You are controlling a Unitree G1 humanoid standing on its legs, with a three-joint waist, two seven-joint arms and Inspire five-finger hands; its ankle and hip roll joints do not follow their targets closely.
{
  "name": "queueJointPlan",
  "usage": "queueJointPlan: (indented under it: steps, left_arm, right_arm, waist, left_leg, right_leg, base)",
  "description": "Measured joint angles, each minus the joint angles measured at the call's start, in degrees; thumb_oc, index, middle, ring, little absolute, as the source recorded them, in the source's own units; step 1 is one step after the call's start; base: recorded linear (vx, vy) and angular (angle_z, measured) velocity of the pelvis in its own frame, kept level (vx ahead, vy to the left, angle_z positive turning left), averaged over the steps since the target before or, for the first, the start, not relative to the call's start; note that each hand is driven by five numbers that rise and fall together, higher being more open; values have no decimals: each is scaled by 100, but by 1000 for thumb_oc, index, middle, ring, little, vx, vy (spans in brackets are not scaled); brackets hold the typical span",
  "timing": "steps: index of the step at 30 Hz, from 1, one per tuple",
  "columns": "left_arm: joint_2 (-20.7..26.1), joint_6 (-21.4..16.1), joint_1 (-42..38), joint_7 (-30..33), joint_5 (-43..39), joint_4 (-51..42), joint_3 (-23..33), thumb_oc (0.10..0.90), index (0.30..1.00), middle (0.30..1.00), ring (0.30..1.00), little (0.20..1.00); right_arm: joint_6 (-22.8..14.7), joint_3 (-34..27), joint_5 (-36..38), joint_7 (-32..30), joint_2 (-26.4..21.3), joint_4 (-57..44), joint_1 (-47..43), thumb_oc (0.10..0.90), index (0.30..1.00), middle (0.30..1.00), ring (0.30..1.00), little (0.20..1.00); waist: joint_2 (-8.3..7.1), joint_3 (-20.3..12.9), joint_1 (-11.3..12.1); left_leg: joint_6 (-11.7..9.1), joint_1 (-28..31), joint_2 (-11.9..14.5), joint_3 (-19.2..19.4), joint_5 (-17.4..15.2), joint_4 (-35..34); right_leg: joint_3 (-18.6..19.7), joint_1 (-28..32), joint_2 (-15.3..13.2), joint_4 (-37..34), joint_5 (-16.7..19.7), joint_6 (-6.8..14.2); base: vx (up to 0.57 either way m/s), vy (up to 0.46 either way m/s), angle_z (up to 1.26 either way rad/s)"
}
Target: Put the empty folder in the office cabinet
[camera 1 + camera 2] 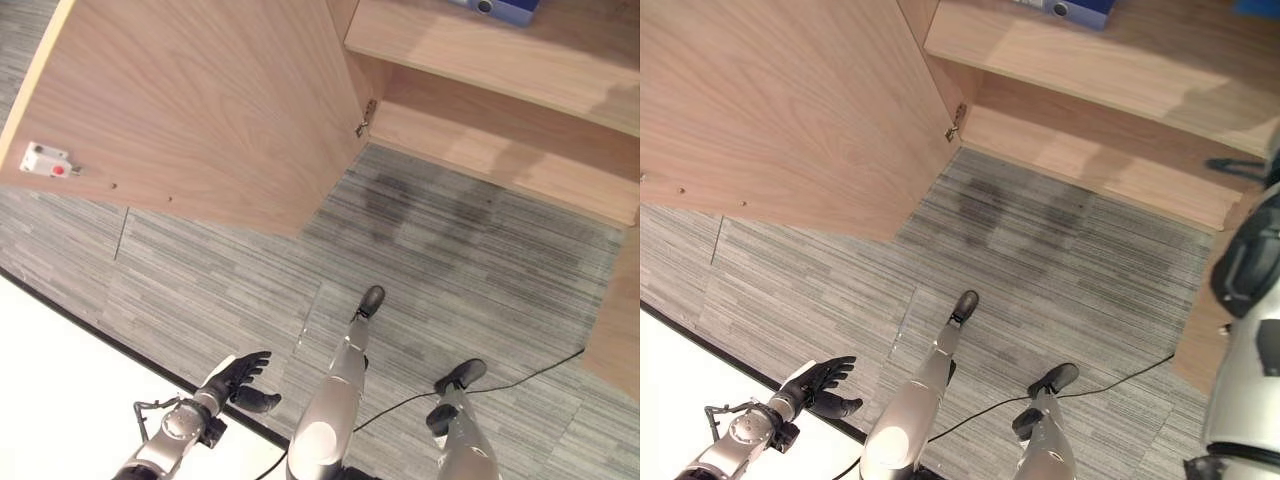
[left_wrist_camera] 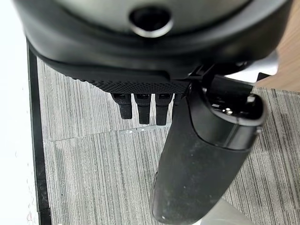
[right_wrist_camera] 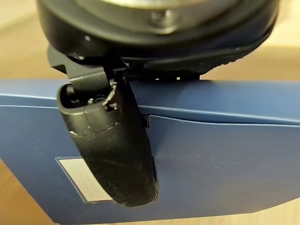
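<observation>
A blue folder (image 3: 211, 159) with a pale label window fills the right wrist view, with light wood behind it. My right hand (image 3: 112, 150) is shut on it: the thumb lies across its face and the fingers go over its upper edge, hidden behind it. The right arm rises along the right edge of the right eye view. The wooden office cabinet stands open, with its door (image 1: 200, 100) swung out to the left and its lower shelf bare at the upper right. My left hand (image 1: 240, 378) hangs low at the lower left, open and empty over the carpet.
Another blue binder (image 1: 497, 8) lies on the upper shelf at the top edge. A white latch (image 1: 48, 160) sits on the door's inner face. Grey striped carpet (image 1: 450, 260) lies before the cabinet. A white surface with a black border (image 1: 60, 400) is at the lower left.
</observation>
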Motion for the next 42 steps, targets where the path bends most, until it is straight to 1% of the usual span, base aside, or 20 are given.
queueJointPlan:
  steps: [9, 17, 19, 20, 21, 22, 23, 24, 26, 27, 28, 30, 31, 32, 33, 34, 35, 36, 38, 42]
  left_arm:
    - [20, 5, 1, -2, -9, 66, 3, 800, 900, 900, 900, 900]
    - [-169, -3, -187, 65, -154, 326, 136, 800, 900, 900, 900, 900]
    - [-270, 4, -163, 91, -289, 263, 135, 800, 900, 900, 900, 900]
    - [-278, 15, -123, 81, -287, 216, 137, 800, 900, 900, 900, 900]
    - [-279, 71, -52, 85, -287, 262, 179, 800, 900, 900, 900, 900]
    - [-273, 156, 17, 82, -286, 350, 205, 800, 900, 900, 900, 900]
    - [-265, 195, 29, 84, -281, 389, 196, 800, 900, 900, 900, 900]
    - [-207, 230, 93, 88, -279, 443, 232, 800, 900, 900, 900, 900]
    - [-114, 225, 120, 95, -276, 522, 274, 800, 900, 900, 900, 900]
    - [-64, 211, -32, 167, -277, 527, 318, 800, 900, 900, 900, 900]
    - [-77, 201, -138, 278, -284, 461, 452, 800, 900, 900, 900, 900]
    - [-115, 108, -461, 338, -293, 603, 451, 800, 900, 900, 900, 900]
    - [-196, 85, -761, 405, -290, 675, 470, 800, 900, 900, 900, 900]
    - [-192, 28, -825, 412, -290, 703, 460, 800, 900, 900, 900, 900]
    - [-187, -12, -825, 418, -283, 702, 476, 800, 900, 900, 900, 900]
    - [-177, -32, -828, 399, -248, 679, 519, 800, 900, 900, 900, 900]
    - [-190, -47, -787, 415, -243, 727, 560, 800, 900, 900, 900, 900]
    - [-296, -35, -788, 456, -241, 950, 597, 800, 900, 900, 900, 900]
    - [-533, 9, -669, 486, -233, 1235, 650, 800, 900, 900, 900, 900]
    - [-1049, 95, 7, 391, -214, 1321, 354, 800, 900, 900, 900, 900]
  right_arm:
    - [50, 149, -51, -161, 141, 102, 165, 400, 300, 300, 300, 300]
    - [125, -87, -268, 97, 1026, -161, 1128, 400, 300, 300, 300, 300]
    - [190, -312, -379, 153, 971, -231, 1482, 400, 300, 300, 300, 300]
    - [208, -311, -394, 145, 926, -250, 1632, 400, 300, 300, 300, 300]
    - [253, -305, -447, 180, 969, -389, 2039, 400, 300, 300, 300, 300]
    - [272, -309, -457, 179, 1084, -412, 2286, 400, 300, 300, 300, 300]
    - [326, -328, -463, 175, 1114, -424, 2395, 400, 300, 300, 300, 300]
    - [381, -342, -577, 158, 1342, -543, 2677, 400, 300, 300, 300, 300]
    - [401, -398, -613, 146, 1632, -667, 2830, 400, 300, 300, 300, 300]
    - [418, -421, -628, 144, 1624, -746, 2952, 400, 300, 300, 300, 300]
    - [385, -538, -628, 140, 1613, -929, 2978, 400, 300, 300, 300, 300]
    - [330, -619, -649, 171, 1494, -1078, 2979, 400, 300, 300, 300, 300]
    - [292, -636, -650, 195, 1312, -1152, 2879, 400, 300, 300, 300, 300]
    - [254, -648, -650, 197, 1276, -1154, 2881, 400, 300, 300, 300, 300]
    - [255, -675, -649, 195, 1262, -1136, 2916, 400, 300, 300, 300, 300]
    - [269, -617, -679, 269, 1117, -1113, 3205, 400, 300, 300, 300, 300]
    - [275, -789, -660, 252, 1130, -1067, 3292, 400, 300, 300, 300, 300]
    - [264, -905, -653, 181, 1117, -1104, 3285, 400, 300, 300, 300, 300]
    - [274, -887, -650, 268, 1122, -1261, 3276, 400, 300, 300, 300, 300]
    - [262, -915, -647, 133, 972, -1249, 3273, 400, 300, 300, 300, 300]
  waist:
    - [38, -35, -106]
    - [-57, -80, -250]
    - [-98, -178, -369]
    - [-135, -216, -462]
    - [-340, -272, -478]
    - [-541, -321, -542]
    - [-627, -348, -601]
    - [-679, -354, -899]
    - [-716, -367, -1098]
    - [-737, -378, -1151]
    - [-748, -376, -1230]
    - [-744, -375, -1175]
    - [-631, -339, -1221]
    - [-636, -341, -1226]
    - [-601, -334, -1217]
    - [-616, -335, -1188]
    - [-630, -336, -1195]
    - [-554, -357, -1165]
    - [-394, -365, -1087]
    - [-383, -371, -1112]
  left_leg:
    - [-2, 56, 38, 23, 9, 3]
    - [-25, 175, 142, 152, -7, 17]
    - [-32, -103, 137, 573, 0, 232]
    - [144, -185, 203, 949, -108, 299]
    - [318, -204, 274, 1337, -212, 390]
    - [401, -192, 227, 1452, -252, 458]
    - [429, -227, 201, 1500, -235, 569]
    - [586, -330, 277, 1647, -431, 1025]
    - [646, -252, 468, 1758, -475, 1101]
    - [714, -160, 449, 1748, -638, 1124]
    - [764, -151, 359, 1687, -616, 1098]
    - [743, -102, 226, 1680, -605, 962]
    - [752, -115, 32, 1544, -505, 879]
    - [733, -117, -34, 1545, -480, 861]
    - [669, -126, -79, 1463, -466, 900]
    - [486, -90, -167, 1303, -555, 969]
    - [418, -106, -244, 1196, -546, 1052]
    - [318, -221, -200, 1090, -525, 1114]
    - [137, -278, 60, 974, -395, 868]
    - [39, -15, 247, 936, -16, 133]
  right_leg:
    - [53, -26, -7, 149, -46, -22]
    - [186, 0, 75, 144, -7, -115]
    - [23, 10, 50, 164, -141, -87]
    - [-27, 23, 25, 131, -97, -146]
    - [16, 35, 17, 102, -98, -136]
    - [84, 30, -22, 140, -97, -122]
    - [97, 27, -68, 185, -57, -76]
    - [79, -238, -272, 1095, 92, 179]
    - [220, -678, -480, 2014, 359, 523]
    - [680, -901, -477, 2342, 209, 641]
    - [752, -838, -459, 2015, -50, 534]
    - [709, -761, -501, 1220, -111, 455]
    - [698, -478, -593, 140, -14, 346]
    - [691, -419, -654, -72, 45, 297]
    - [685, -172, -646, -505, 209, 82]
    - [655, 169, -657, -776, 336, 103]
    - [674, 383, -608, -726, 376, 48]
    - [686, 350, -508, -597, 551, 263]
    - [674, 221, -231, -645, 516, 146]
    - [534, 230, -75, -771, 511, 70]
  base:
    - [-13, 3, -2]
    - [-32, 26, -9]
    - [111, 275, 31]
    - [77, 207, 34]
    - [8, 111, -1]
    - [-71, 110, -13]
    - [-34, 91, 2]
    - [0, 0, 0]
    - [151, 23, -20]
    - [324, -89, 0]
    - [252, -109, 9]
    - [151, -99, 25]
    - [221, -304, 46]
    - [375, -426, 64]
    - [289, -398, 62]
    - [271, -294, 84]
    - [176, -225, 90]
    - [206, -210, 47]
    - [129, -133, 3]
    - [148, -143, 3]
